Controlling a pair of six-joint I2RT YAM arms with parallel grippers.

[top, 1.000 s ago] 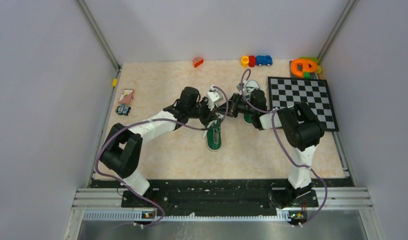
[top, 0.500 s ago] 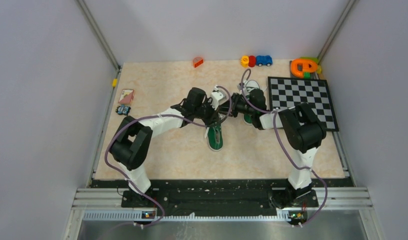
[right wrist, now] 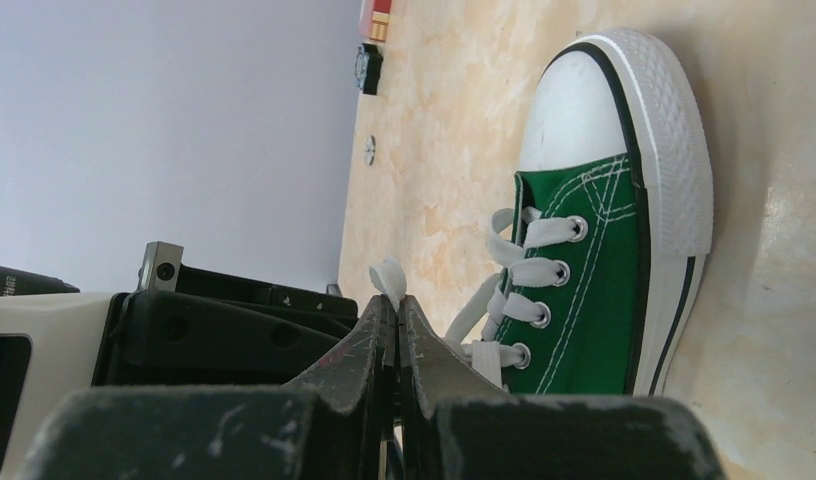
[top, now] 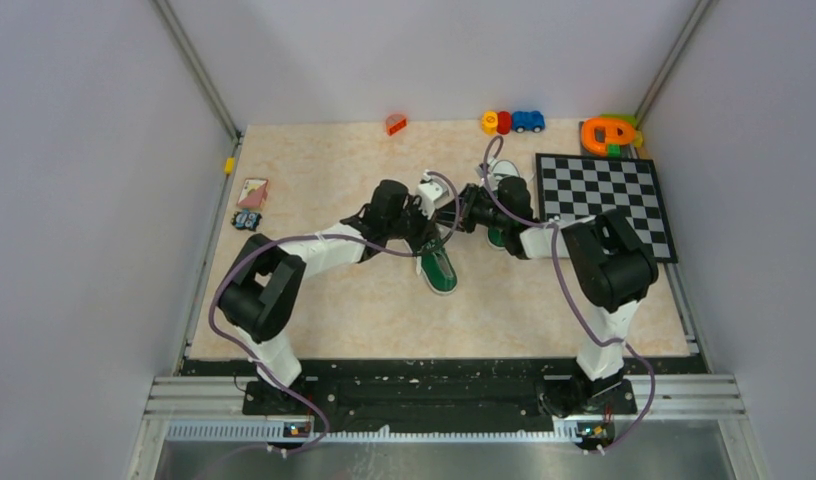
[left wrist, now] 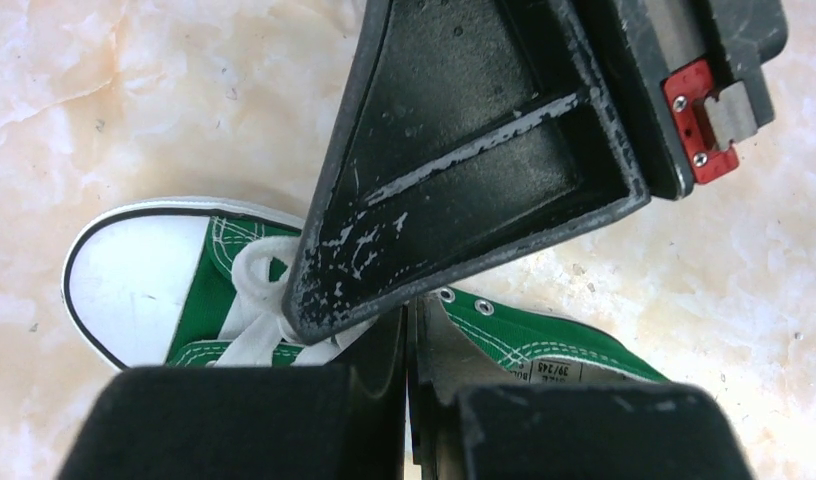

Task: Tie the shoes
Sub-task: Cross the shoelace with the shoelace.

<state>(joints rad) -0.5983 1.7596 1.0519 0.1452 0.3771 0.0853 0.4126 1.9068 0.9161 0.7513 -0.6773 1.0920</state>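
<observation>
One green shoe [top: 441, 270] with a white toe cap lies mid-table, below both grippers. In the left wrist view the shoe [left wrist: 134, 285] lies toe left, its white laces [left wrist: 252, 300] running in under my tips. My left gripper [left wrist: 408, 335] is shut, with a lace leading into its tips; the right gripper's black finger [left wrist: 464, 170] hides the grip itself. My right gripper [right wrist: 392, 305] is shut on a white lace end [right wrist: 387, 277], beside the same shoe [right wrist: 594, 290]. In the top view the left gripper [top: 431, 228] and right gripper [top: 454, 216] nearly touch. The second shoe [top: 501, 172] lies under the right arm.
A checkerboard [top: 606, 200] lies at the right. A toy car, an orange toy [top: 607, 133] and a red block [top: 395, 124] sit along the back edge. A card [top: 252, 192] and a small dark item [top: 246, 220] lie at the left.
The shoe's near end has swung to the right and the shoe has shifted slightly right. The left arm's elbow moved right earlier; both grippers stay shut close together above the shoe.
</observation>
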